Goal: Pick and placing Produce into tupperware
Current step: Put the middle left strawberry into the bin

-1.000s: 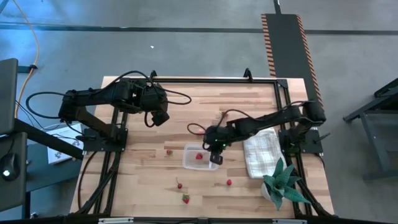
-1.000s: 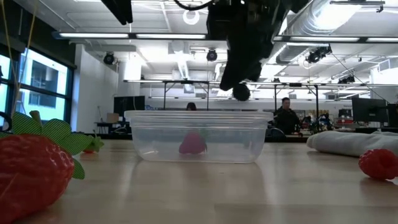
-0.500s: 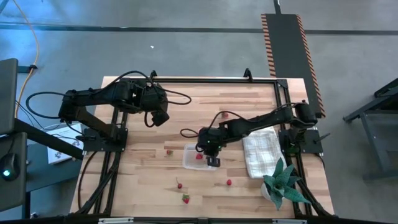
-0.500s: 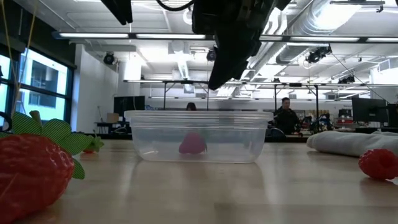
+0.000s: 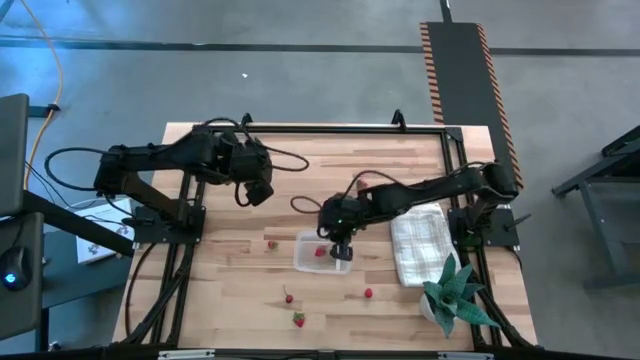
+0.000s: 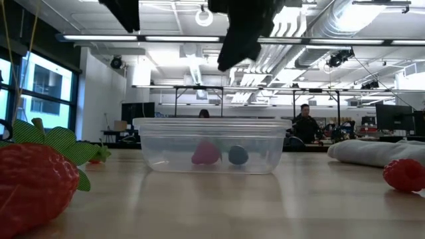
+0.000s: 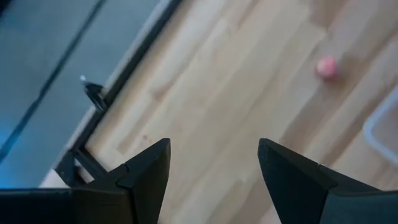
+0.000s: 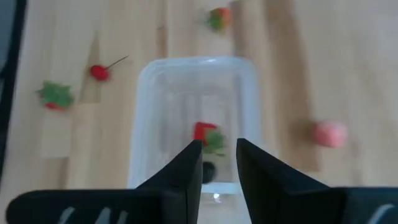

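Tupperware (image 5: 321,252) mid-table (image 5: 230,300), holding strawberry (image 8: 207,135) and dark berry (image 6: 238,155). Right claw (image 5: 340,247) directly above tupperware, parted, empty; left claw (image 5: 253,192) well away, released. Drop step judged complete; next: loose strawberry (image 5: 368,293) just beside tupperware.

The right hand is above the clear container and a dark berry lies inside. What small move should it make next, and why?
Probably lift the right hand straight up and away from the tupperware. Its fingers are parted and empty, the dark berry already lies inside beside a strawberry, and other fruit, such as the pinkish piece, waits on the table.
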{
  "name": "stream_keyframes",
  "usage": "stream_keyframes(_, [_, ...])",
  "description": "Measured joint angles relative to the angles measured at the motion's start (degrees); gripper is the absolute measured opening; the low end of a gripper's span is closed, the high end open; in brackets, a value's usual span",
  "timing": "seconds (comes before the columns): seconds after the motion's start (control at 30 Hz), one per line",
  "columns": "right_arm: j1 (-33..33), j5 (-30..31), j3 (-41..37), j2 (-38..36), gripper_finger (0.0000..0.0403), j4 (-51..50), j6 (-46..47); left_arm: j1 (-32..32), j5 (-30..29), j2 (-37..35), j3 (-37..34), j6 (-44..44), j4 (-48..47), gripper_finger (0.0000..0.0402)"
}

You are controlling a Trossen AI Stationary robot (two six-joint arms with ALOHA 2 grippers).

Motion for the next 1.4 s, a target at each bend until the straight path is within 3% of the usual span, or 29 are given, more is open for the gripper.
stream_keyframes(0.23, [-1.66,5.75,6.96,-3.8,0.0091,-11.78,-1.44,-1.51,10.52,0.0,-13.78,9.48,9.19,0.0234])
stream_keyframes(0.43, [-3.02,6.26,10.56,-5.68,0.009,-17.15,-1.22,-6.33,24.36,0.04,-28.83,23.71,31.28,0.0234])
stream_keyframes(0.57, [-3.71,6.3,10.64,-6.61,0.009,-17.26,-0.85,-9.88,30.03,0.04,-37.21,27.75,44.93,0.0234])
stream_keyframes(0.9, [-4.74,6.31,10.56,-6.72,0.009,-18.26,0.57,-15.25,29.88,0.04,-46.57,28.1,55.25,0.0234])
stream_keyframes(1.07, [-5.17,6.33,10.56,-6.72,0.009,-18.26,1.42,-15.42,29.57,0.31,-47.79,28.38,59.07,0.0234])
stream_keyframes(1.2, [-5.22,6.38,10.53,-6.72,0.009,-18.24,1.85,-15.36,25.88,2.54,-47.9,30.48,58.4,0.0234])
stream_keyframes(1.4, [-5.24,6.36,10.51,-6.72,0.009,-18.49,3.1,-15.37,26.34,6.16,-47.9,30.6,61.41,0.0234])
